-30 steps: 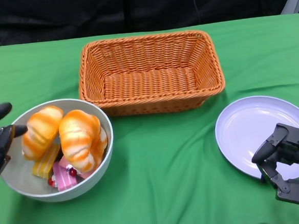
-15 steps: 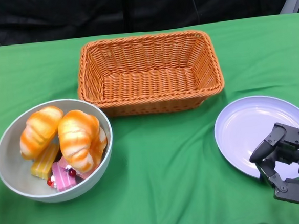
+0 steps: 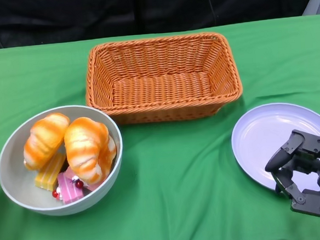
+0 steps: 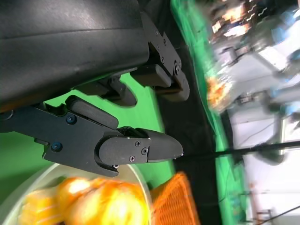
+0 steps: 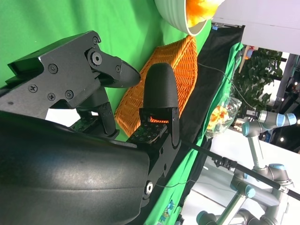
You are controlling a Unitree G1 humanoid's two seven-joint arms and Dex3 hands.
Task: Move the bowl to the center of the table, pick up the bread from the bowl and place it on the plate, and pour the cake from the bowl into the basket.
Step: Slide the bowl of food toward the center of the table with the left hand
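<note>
1. Step in hand, as I judged it: moving the bowl [image 3: 60,160] to the table centre. It sat at about 8 o'clock on the green table [image 3: 180,173], well short of the middle.
2. Left hand [image 4: 126,117]: seen only in its wrist view, fingers apart, nothing held, close beside the bowl's rim. I would have taken the rim firmly on the near wall and slid it low, toward 3 o'clock, keeping it level so nothing rolled out.
3. Right hand [image 3: 306,173]: fingers closed, empty, over the 6 o'clock edge of the plate [image 3: 271,137]. I judged it best left clear of the bowl's path.
4. Bowl: pale grey-green, round, deep, upright.
5. Bread [image 3: 88,150]: two glossy orange-and-cream loaves, heaped above the rim; likely first to tip.
6. Cake [image 3: 68,188]: pink and yellow slices beneath the bread, at the bowl's 6 o'clock.
7. Basket [image 3: 162,78]: orange wicker, at 12 o'clock, nothing in it.
</note>
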